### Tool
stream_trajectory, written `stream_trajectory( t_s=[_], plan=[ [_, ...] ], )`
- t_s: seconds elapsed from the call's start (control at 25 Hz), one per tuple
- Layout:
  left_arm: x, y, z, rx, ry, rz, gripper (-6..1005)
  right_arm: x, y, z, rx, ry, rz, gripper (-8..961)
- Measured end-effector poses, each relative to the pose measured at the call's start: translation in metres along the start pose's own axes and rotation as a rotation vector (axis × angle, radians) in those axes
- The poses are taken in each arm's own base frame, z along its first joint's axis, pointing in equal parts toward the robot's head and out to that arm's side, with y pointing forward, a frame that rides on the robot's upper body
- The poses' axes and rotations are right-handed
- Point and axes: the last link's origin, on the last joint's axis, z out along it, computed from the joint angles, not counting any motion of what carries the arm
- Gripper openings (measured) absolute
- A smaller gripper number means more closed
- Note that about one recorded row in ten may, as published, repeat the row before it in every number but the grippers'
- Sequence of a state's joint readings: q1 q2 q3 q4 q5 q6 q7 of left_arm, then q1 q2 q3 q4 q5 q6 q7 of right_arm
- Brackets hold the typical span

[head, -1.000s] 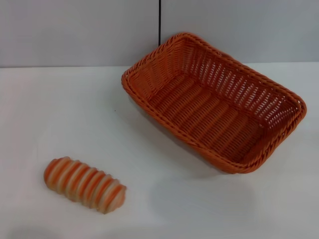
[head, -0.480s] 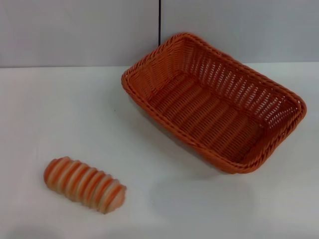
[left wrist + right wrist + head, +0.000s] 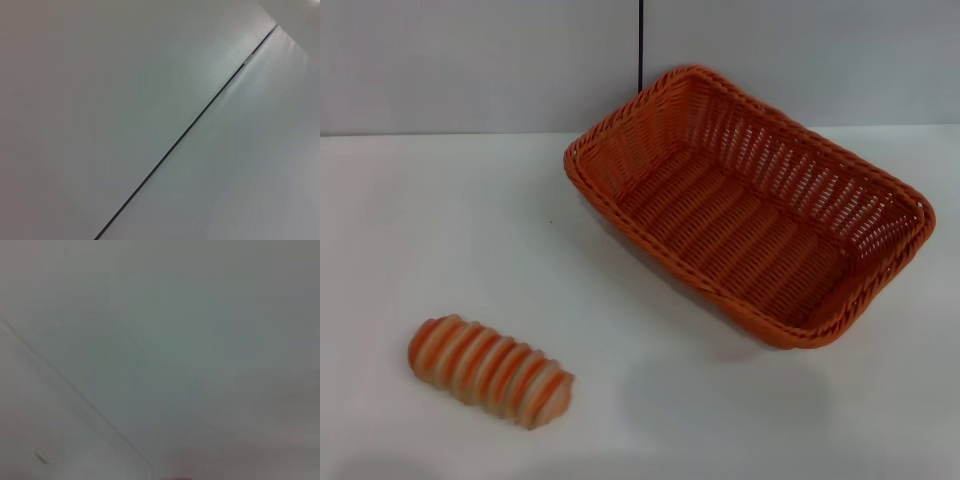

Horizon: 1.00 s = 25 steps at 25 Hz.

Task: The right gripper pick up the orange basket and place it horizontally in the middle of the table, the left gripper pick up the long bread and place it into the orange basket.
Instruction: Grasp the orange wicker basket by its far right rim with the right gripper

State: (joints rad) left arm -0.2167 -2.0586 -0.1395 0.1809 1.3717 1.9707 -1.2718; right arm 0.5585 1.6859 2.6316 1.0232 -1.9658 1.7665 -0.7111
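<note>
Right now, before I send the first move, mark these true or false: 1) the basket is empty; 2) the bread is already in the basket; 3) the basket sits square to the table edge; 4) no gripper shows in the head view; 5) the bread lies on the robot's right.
1) True: the orange basket holds nothing.
2) False: the long bread lies on the table, apart from the basket.
3) False: it sits at a diagonal, toward the far right.
4) True: neither gripper is in view.
5) False: it lies near the front on the robot's left.
</note>
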Motion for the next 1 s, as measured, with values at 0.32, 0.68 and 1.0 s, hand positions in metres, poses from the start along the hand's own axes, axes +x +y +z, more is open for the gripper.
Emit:
stream_trajectory(
  t_s=[0.32,0.68,1.0],
  plan=[
    [-0.001,0.001,0.0,-0.001,0.003,-0.006,833,-0.007,0.009,0.062,0.118,0.273,-0.104,423],
    [-0.004,0.002,-0.001,-0.004,-0.015,-0.019,831,0.003,0.015,0.104,0.178,0.393,-0.193,424],
    [-0.007,0.002,0.003,-0.013,-0.016,-0.025,829,0.013,0.013,0.136,0.169,0.432,-0.184,424]
  ],
)
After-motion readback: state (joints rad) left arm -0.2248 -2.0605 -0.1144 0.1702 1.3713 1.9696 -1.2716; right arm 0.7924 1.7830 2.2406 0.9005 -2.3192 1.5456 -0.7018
